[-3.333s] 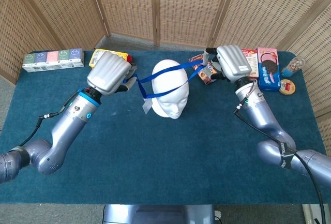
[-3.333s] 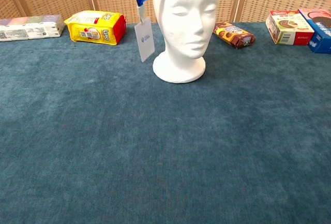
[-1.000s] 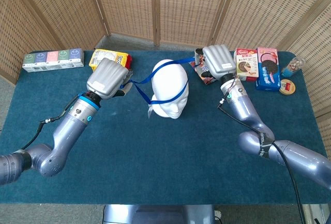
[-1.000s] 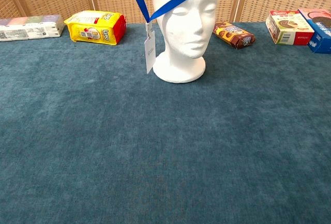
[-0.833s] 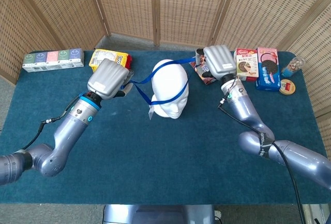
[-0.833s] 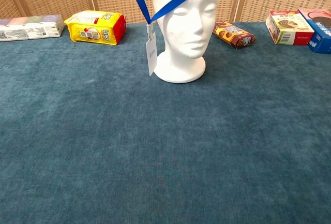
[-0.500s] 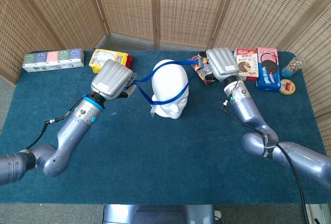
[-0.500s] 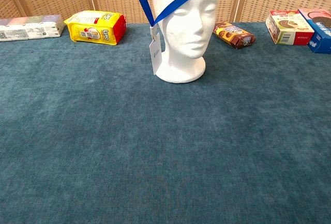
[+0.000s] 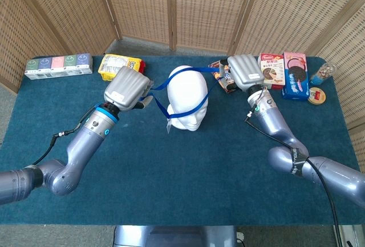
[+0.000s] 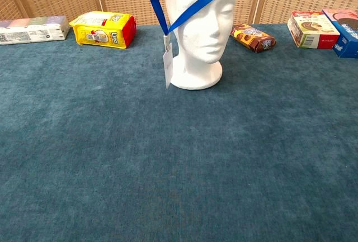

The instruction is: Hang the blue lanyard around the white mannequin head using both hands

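A blue lanyard (image 9: 183,108) with a white badge (image 10: 167,66) crosses a white head (image 9: 188,96), the table (image 9: 171,190) is teal, the screen (image 9: 188,7) tan woven, a packet (image 10: 102,29) yellow and red.

Your table (image 9: 171,173) wears a blue cloth. On it, between your two hands, stands the white mannequin head (image 9: 188,100). Behind your left hand (image 9: 129,88) lie a yellow packet (image 9: 118,64) and a tissue pack row (image 9: 58,66); beside your right hand (image 9: 245,71) sit snack boxes (image 9: 285,71).
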`<state>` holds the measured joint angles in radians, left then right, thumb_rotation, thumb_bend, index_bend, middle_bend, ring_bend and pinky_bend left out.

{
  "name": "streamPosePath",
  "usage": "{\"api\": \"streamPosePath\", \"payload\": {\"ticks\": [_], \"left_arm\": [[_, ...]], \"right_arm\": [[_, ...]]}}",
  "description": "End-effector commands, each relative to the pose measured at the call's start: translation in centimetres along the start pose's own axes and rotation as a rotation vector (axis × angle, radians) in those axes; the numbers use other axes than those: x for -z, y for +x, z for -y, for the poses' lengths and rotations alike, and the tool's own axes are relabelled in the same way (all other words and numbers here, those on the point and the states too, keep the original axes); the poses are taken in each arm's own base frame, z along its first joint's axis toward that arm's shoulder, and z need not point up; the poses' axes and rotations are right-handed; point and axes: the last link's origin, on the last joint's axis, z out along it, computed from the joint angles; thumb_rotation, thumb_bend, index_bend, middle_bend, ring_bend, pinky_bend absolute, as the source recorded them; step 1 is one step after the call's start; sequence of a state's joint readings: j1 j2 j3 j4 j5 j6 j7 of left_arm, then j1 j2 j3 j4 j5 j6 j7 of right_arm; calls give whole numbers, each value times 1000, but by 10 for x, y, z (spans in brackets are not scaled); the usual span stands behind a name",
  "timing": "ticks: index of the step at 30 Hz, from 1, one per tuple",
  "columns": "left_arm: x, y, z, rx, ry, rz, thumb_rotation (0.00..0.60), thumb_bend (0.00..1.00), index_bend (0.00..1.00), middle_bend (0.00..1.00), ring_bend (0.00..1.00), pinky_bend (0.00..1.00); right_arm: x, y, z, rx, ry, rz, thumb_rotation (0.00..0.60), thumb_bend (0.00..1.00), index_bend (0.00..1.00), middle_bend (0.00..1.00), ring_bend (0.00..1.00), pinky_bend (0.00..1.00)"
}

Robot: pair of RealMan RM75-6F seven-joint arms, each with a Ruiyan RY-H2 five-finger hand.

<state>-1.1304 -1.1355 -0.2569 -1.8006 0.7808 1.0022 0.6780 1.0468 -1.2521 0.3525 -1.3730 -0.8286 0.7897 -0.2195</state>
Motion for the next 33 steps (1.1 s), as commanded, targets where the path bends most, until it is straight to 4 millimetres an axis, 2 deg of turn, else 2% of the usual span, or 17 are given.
{"api": "streamPosePath", "payload": {"ticks": [1, 6, 22, 24, 27, 30, 33], "left_arm": [[0, -1, -1, -3, 0, 5, 511, 322, 682, 1000, 1000, 1000], [0, 0, 0, -8, 10, 11, 504, 270, 682, 1000, 1000, 1000], [4, -1, 8, -5, 37, 10, 494, 225, 673, 1000, 1000, 1000], [7, -1, 11, 3, 44, 5, 468, 216, 670, 1000, 1000, 1000], [11, -2, 15, 15, 56, -1, 398, 210, 645, 1000, 1000, 1000], [21, -3, 23, 52, 78, -4, 327, 206, 601, 1000, 1000, 1000], [33, -6, 31, 94, 99, -5, 285, 204, 582, 1000, 1000, 1000]], "right_arm": [[0, 0, 0, 1, -1, 6, 600, 372, 660, 1000, 1000, 1000], [1, 1, -2, 9, -6, 8, 600, 347, 645, 1000, 1000, 1000], [5, 7, -5, 13, -17, -9, 600, 334, 623, 1000, 1000, 1000], [6, 10, -7, 1, -22, -22, 600, 334, 623, 1000, 1000, 1000], [10, 12, -10, -5, -31, -41, 600, 342, 623, 1000, 1000, 1000], [18, 17, -17, -23, -47, -73, 600, 346, 623, 1000, 1000, 1000], [28, 22, -24, -39, -61, -103, 600, 347, 623, 1000, 1000, 1000]]}}
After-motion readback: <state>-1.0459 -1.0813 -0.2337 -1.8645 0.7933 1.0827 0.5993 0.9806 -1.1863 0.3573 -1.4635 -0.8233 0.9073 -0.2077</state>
